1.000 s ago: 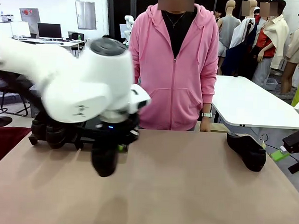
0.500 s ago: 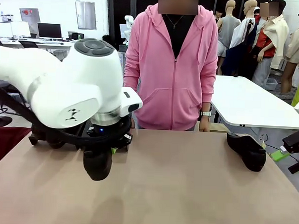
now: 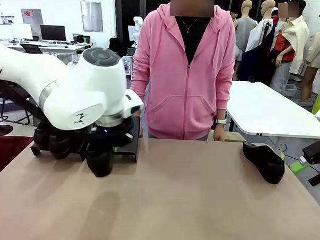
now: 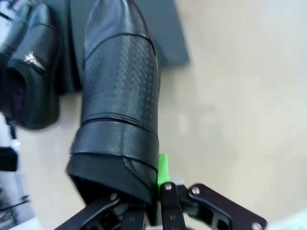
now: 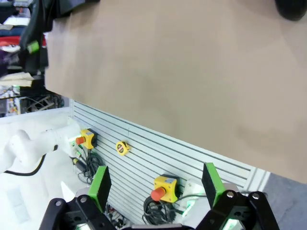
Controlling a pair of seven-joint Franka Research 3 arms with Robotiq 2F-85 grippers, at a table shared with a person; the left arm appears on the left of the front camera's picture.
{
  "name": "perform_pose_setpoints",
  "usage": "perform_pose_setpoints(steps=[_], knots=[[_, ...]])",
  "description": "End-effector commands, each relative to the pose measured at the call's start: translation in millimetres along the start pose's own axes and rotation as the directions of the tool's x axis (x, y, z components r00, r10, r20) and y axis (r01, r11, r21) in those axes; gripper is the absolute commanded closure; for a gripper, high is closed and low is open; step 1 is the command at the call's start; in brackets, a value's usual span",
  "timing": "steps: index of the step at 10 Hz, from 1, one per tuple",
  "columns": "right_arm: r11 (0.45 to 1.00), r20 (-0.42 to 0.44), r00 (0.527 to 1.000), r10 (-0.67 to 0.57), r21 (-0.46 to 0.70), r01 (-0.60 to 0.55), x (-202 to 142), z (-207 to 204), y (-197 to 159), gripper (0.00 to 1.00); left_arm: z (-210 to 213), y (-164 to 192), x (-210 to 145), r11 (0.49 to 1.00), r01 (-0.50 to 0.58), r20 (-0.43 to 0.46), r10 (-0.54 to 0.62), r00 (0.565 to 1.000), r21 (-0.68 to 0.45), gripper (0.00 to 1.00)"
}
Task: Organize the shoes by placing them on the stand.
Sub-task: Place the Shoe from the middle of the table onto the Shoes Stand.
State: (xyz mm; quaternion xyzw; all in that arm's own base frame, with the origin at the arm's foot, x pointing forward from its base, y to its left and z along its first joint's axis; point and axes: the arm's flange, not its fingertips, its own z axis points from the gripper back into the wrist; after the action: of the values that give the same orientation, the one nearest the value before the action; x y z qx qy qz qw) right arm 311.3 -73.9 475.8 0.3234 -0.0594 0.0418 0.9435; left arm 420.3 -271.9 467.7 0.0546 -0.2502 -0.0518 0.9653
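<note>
- The brown counter (image 3: 198,207) spans the front view; a person in a pink hoodie (image 3: 186,73) stands at its far side, one hand (image 3: 219,134) at the far edge.
- The white left arm (image 3: 71,95) reaches in low over the counter's far left part.
- The stand (image 3: 129,146) sits at the far left of the counter, mostly hidden behind that arm. Its flat dark top shows in the left wrist view (image 4: 165,28).
- Shoes on the stand (image 3: 55,142) lie at its left end, one of them glossy beside the held one (image 4: 33,72).
- The held shoe (image 4: 120,96) is clamped at its heel end by the left jaws, which are closed on it. Its toe reaches over the stand's edge, and from the front it hangs low at the stand's front (image 3: 100,161). I cannot tell whether it touches the counter.
- A lone shoe (image 3: 264,162) lies on the counter at the far right, well apart from the stand.
- The right jaws stand wide open with nothing between their green pads (image 5: 100,187), off the counter's edge.
</note>
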Motion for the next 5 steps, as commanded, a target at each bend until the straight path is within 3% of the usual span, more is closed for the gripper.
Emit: perform_pose_setpoints(steps=[1,2,5], knots=[[1.0,-0.001,1.0,-0.012,0.005,0.012,2,4,3,0.0,-61,-2,56,0.982,-0.099,0.132,0.078,0.988,0.16,1.0],[1.0,-0.001,1.0,-0.012,0.005,0.012,2,4,3,0.0,-75,5,67,0.973,-0.154,0.188,0.121,0.975,0.171,1.0],[1.0,-0.001,1.0,-0.012,0.005,0.012,2,4,3,0.0,-78,8,79,0.966,-0.15,0.224,0.102,0.969,0.21,1.0]])
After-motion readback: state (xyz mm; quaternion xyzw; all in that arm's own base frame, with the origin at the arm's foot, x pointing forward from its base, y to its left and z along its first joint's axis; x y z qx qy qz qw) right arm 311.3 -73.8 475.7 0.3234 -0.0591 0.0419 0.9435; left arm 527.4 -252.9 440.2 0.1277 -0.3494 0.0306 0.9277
